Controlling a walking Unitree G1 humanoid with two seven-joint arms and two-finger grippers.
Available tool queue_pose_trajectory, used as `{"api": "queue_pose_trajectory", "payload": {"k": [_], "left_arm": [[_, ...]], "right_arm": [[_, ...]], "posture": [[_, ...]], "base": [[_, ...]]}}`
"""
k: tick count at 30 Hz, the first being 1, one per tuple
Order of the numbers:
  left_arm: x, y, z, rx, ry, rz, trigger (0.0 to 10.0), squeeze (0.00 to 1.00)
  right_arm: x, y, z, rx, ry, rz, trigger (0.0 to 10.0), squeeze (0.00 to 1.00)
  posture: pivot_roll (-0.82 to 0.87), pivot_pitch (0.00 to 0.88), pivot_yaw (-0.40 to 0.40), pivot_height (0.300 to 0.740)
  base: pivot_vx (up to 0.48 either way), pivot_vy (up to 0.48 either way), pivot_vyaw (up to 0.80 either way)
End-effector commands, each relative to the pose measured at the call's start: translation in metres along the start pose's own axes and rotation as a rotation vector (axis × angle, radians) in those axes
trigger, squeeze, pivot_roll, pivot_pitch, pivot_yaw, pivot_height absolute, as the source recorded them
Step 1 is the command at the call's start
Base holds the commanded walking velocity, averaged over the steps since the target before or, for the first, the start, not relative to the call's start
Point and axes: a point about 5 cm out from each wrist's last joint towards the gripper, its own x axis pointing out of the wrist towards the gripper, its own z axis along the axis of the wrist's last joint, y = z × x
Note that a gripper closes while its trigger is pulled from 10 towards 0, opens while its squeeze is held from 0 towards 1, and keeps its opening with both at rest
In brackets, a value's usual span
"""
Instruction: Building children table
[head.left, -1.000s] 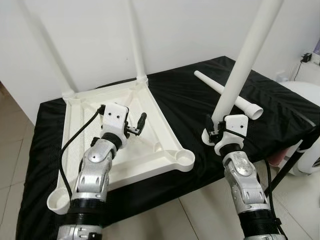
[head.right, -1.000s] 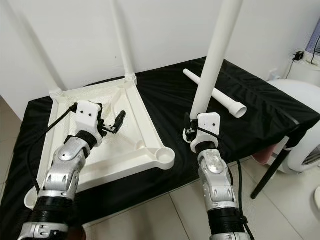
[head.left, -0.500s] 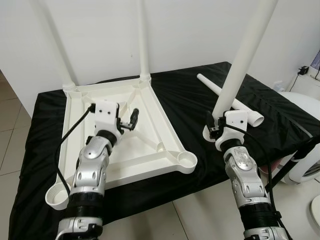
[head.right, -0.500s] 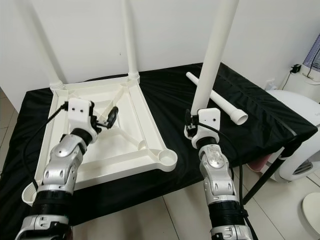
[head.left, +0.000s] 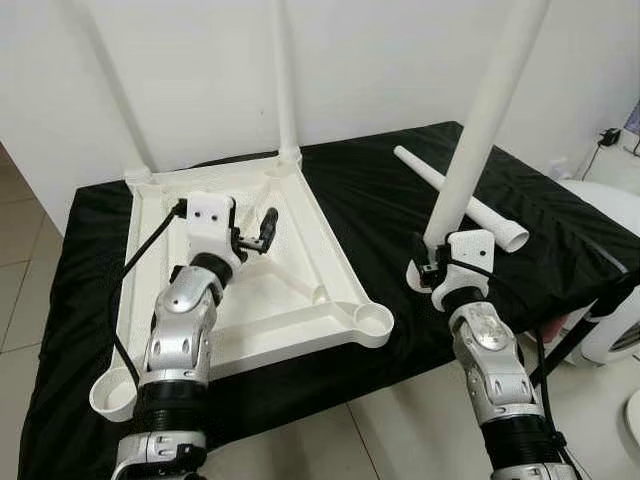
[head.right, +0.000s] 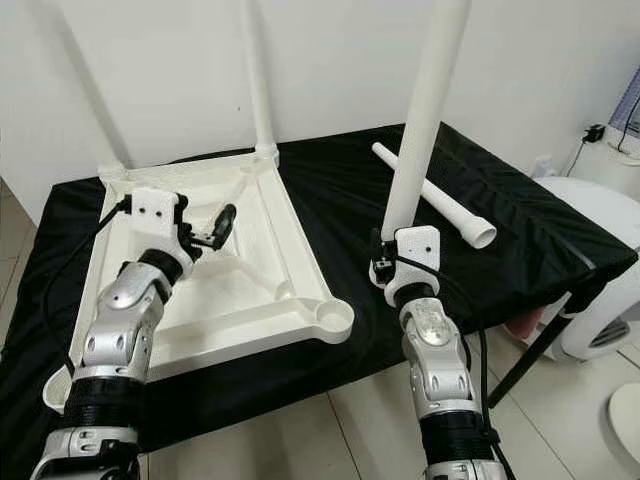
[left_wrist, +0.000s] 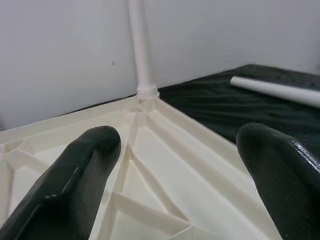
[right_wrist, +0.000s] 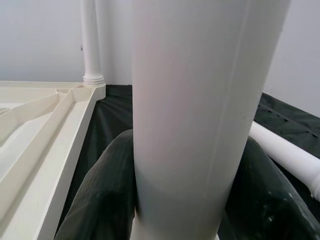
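Observation:
A white children's table top (head.left: 310, 255) lies upside down on a black-covered table (head.left: 380, 190). Two white legs stand in its far corners (head.left: 286, 90) (head.left: 118, 100). The near right corner socket (head.left: 372, 322) is empty. My right gripper (head.left: 432, 264) is shut on a third white leg (head.left: 478, 130), held nearly upright with its foot on the cloth to the right of the top. In the right wrist view the leg (right_wrist: 195, 110) sits between both fingers (right_wrist: 100, 195). A fourth leg (head.left: 455, 192) lies loose on the cloth behind. My left gripper (head.left: 262, 230) hovers open over the top's inside, holding nothing.
The black table's front edge runs just ahead of both arms, with tiled floor (head.left: 400, 430) below. A white rounded appliance (head.left: 612, 205) and a black frame strut (head.left: 572, 340) stand at the right. A white wall (head.left: 380, 60) closes the back.
The camera has shifted. My left gripper has drifted slightly left and farther over the table top, still open. The right gripper keeps the leg, now a little more upright.

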Motion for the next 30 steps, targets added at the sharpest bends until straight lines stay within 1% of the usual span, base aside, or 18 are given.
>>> {"api": "queue_pose_trajectory", "payload": {"k": [1, 4, 11, 16, 21, 30], "left_arm": [[0.002, 0.010, 0.000, 0.018, 0.000, 0.204, 10.0, 0.00], [0.003, 0.013, 0.003, -0.012, -0.013, 0.229, 10.0, 0.00], [0.002, 0.013, -0.002, -0.011, -0.004, 0.222, 10.0, 0.00], [0.006, 0.010, -0.003, -0.016, -0.010, 0.208, 10.0, 0.00], [0.017, 0.007, 0.003, -0.023, -0.028, 0.194, 10.0, 0.00], [0.018, 0.009, 0.004, -0.022, -0.034, 0.198, 10.0, 0.00]], "right_arm": [[0.004, 0.000, 0.004, 0.000, -0.025, -0.002, 10.0, 0.00], [0.005, -0.001, 0.005, -0.001, -0.028, -0.010, 10.0, 0.00], [0.004, 0.000, 0.005, 0.006, -0.032, -0.018, 10.0, 0.00], [0.005, 0.000, 0.003, 0.004, -0.031, -0.021, 10.0, 0.00], [0.010, -0.001, 0.007, -0.002, -0.050, -0.032, 10.0, 0.00], [0.012, -0.003, 0.008, -0.007, -0.056, -0.034, 10.0, 0.00]], "posture": [[-0.05, 0.000, 0.052, 0.740], [-0.05, 0.000, 0.053, 0.740], [-0.07, 0.000, 0.058, 0.740], [-0.10, 0.000, 0.063, 0.740], [-0.12, 0.000, 0.072, 0.740], [-0.12, 0.000, 0.075, 0.740]], "base": [[0.000, 0.000, 0.00], [0.000, 0.000, 0.00], [0.000, 0.000, 0.00], [0.000, 0.000, 0.00], [0.000, 0.000, 0.00], [0.000, 0.000, 0.00]]}}
